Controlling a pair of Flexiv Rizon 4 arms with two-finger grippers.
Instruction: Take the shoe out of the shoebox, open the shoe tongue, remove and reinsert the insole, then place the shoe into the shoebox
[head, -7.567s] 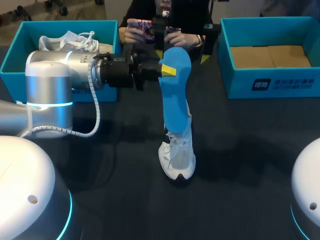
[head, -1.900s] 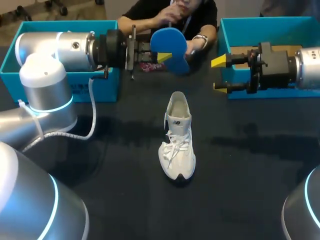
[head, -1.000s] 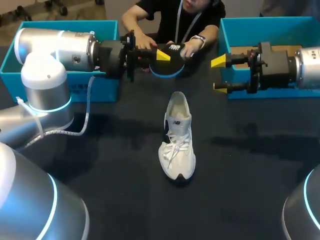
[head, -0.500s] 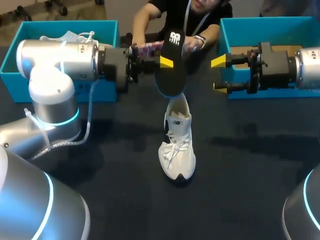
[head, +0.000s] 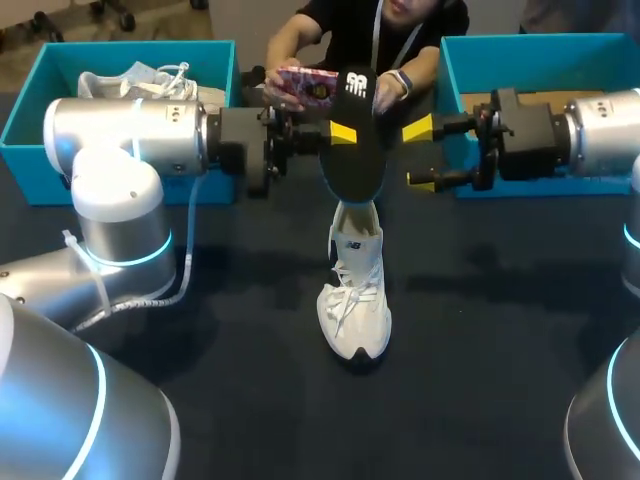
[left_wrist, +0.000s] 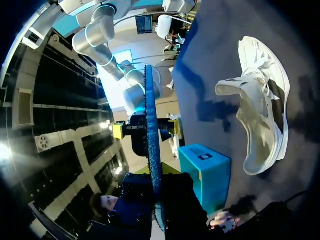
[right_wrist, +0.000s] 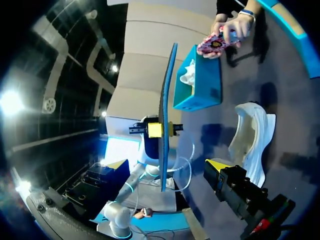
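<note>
Count at inspection: two shoeboxes, two shoes, one insole, two grippers.

Taking the table's (head: 480, 350) centre as the dial, your left shoebox (head: 30, 110) stood at 10 o'clock and your right shoebox (head: 540, 165) at 2 o'clock. Both were open-topped, straight-walled and teal. The right one showed brown cardboard flaps (head: 540, 110) on its floor. The left one held the second shoe (head: 140, 82), white, with loose laces.

The shoe on the table (head: 355, 290) lay near the centre, white mesh, laced, sole down, with its toe toward 6 o'clock and its heel opening toward 12.

Your left gripper (head: 340, 135) came in from 9 o'clock and pinched the insole (head: 355, 165) between its fingers. The insole was a thin flat slab with rounded ends. Its face was dark in the head view and its edge was blue in both wrist views. It hung upright at 12 o'clock from the shoe. Whether its lower end touched the heel collar could not be told.

Your right gripper (head: 420, 155) came in from 3 o'clock and was still moving toward the insole, just beside it. Its yellow tips were spread and gripped nothing.

The gap between the two grippers was narrow. From 5 through 7 o'clock around the shoe, the dark matte tabletop ran bare to the near edge.
</note>
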